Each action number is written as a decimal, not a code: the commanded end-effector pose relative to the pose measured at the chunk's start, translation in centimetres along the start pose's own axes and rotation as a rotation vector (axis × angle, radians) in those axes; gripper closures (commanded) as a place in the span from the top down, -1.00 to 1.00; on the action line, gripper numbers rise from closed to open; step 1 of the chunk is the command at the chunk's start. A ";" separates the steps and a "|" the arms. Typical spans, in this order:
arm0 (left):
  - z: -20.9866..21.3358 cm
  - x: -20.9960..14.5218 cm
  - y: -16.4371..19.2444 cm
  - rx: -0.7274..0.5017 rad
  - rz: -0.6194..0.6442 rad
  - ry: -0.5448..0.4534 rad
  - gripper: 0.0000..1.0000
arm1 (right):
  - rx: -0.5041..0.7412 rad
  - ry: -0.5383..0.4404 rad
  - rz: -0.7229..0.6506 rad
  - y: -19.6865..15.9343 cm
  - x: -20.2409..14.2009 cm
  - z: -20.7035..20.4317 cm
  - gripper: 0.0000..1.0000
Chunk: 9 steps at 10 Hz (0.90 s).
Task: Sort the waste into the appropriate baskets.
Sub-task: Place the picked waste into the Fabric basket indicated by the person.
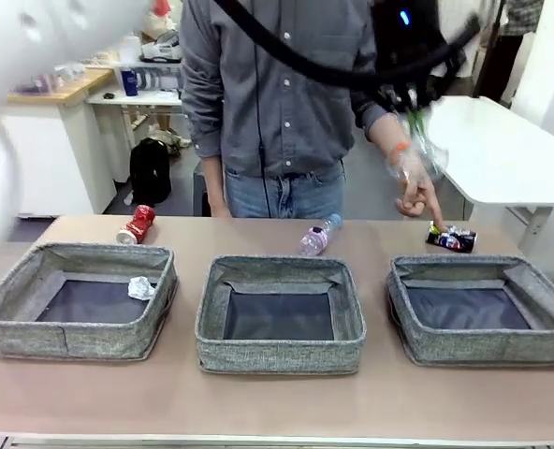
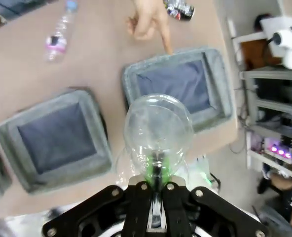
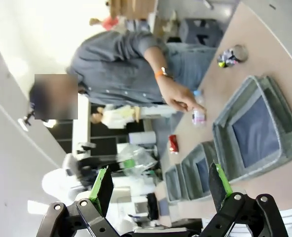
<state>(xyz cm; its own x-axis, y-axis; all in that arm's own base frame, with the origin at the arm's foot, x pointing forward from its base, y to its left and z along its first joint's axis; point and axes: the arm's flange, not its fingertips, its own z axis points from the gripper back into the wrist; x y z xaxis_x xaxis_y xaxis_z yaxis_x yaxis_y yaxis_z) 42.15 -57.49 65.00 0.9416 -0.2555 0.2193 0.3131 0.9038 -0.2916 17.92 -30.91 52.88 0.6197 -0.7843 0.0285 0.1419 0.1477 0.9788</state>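
Aloft, left tool (image 2: 156, 180) tight on clear plastic cup (image 2: 158, 123) (right tool (image 3: 161, 178) wide).

I read the tabletop (image 1: 277, 398) as plain tan. The baskets (image 1: 279, 348) show grey weave with dark bases. I log a red can (image 1: 138, 224), a dark multicoloured can (image 1: 451, 239), a clear bottle (image 1: 318, 236) with pink label, a clear cup (image 2: 158, 129) and a white paper ball (image 1: 141, 288).

Past my tan table (image 1: 258, 412) I see a white table (image 1: 502, 150) far right, a wood-topped white cabinet (image 1: 57, 112) far left, and a black bag (image 1: 151, 173) on the floor (image 1: 366, 192).
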 end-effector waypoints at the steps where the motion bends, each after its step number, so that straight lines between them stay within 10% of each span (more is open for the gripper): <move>1: -3.6 0.0 -2.3 0.078 -0.078 0.056 -1.00 | 0.063 0.037 0.004 -1.8 -0.4 -0.4 1.00; 3: -6.1 -1.0 -5.0 0.143 -0.171 0.362 -1.00 | 0.112 0.081 0.013 -2.4 -0.3 -0.8 1.00; 4: -6.2 -1.7 -2.1 0.055 -0.056 0.073 -1.00 | 0.126 0.092 0.018 -2.6 -0.1 -1.3 1.00; 7: -8.0 -3.1 -2.7 0.073 -0.083 0.166 -1.00 | 0.075 0.047 -0.023 -2.0 -0.7 -0.2 1.00; 8: -10.9 -3.2 -3.4 0.153 -0.001 -0.083 -1.00 | 0.075 0.047 -0.023 -2.0 -0.7 -0.2 1.00; 9: -13.4 -3.2 -4.0 0.083 0.029 -0.111 -1.00 | 0.075 0.047 -0.023 -2.0 -0.7 -0.2 1.00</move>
<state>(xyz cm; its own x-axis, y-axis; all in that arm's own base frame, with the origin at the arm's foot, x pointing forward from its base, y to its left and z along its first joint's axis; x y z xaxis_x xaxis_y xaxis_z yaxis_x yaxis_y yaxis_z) 40.44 -64.20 56.03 0.9323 -0.2730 0.2371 0.3250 0.9202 -0.2183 17.27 -30.59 50.40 0.6536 -0.7568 -0.0018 0.0960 0.0805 0.9921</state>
